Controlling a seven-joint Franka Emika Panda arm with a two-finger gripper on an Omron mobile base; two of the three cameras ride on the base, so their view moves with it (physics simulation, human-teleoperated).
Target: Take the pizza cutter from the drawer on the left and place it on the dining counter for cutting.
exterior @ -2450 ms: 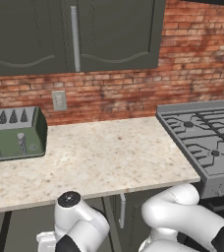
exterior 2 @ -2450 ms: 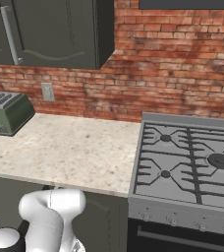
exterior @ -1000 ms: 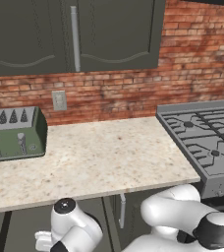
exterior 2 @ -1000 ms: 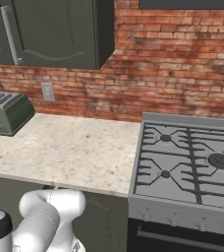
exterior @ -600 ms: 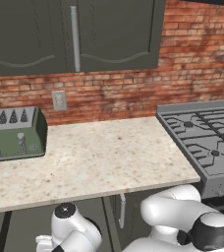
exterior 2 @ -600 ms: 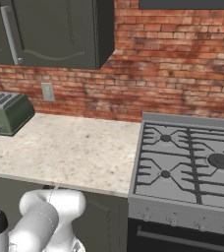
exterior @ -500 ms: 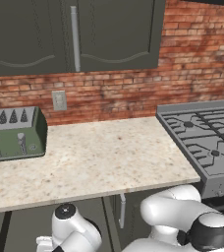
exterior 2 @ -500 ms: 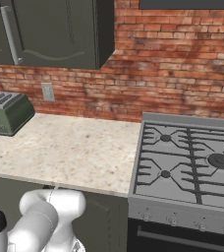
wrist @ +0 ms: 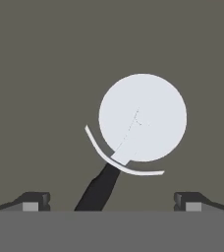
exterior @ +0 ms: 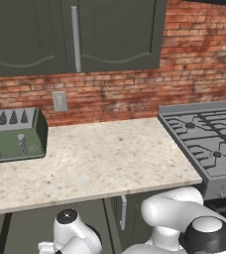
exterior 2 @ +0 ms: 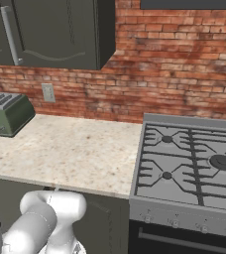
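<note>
In the hand view the pizza cutter (wrist: 133,123) lies flat on the dark grey floor of the drawer (wrist: 40,74). Its round white blade points away from me and its thin black handle (wrist: 98,192) runs down toward the gap between my fingers. My gripper (wrist: 113,203) hovers over the handle end, open, with one dark fingertip (wrist: 34,201) left of the handle and the other well to its right. Neither tip touches the tool. My white arm (exterior: 174,216) is folded low below the worktop's front edge. The dining counter is out of view.
A beige worktop (exterior: 100,163) with a red brick backsplash runs ahead. It carries a green toaster (exterior: 13,134) at the left and meets a gas stove (exterior 2: 194,168) at the right. Dark wall cabinets (exterior: 110,34) hang above. A narrow cabinet door handle (exterior: 123,211) shows below the edge.
The arm's joints have sunk a little lower below the worktop edge, and a dark joint cap has come up at the lower right of the left base view. The scene itself has not shifted.
</note>
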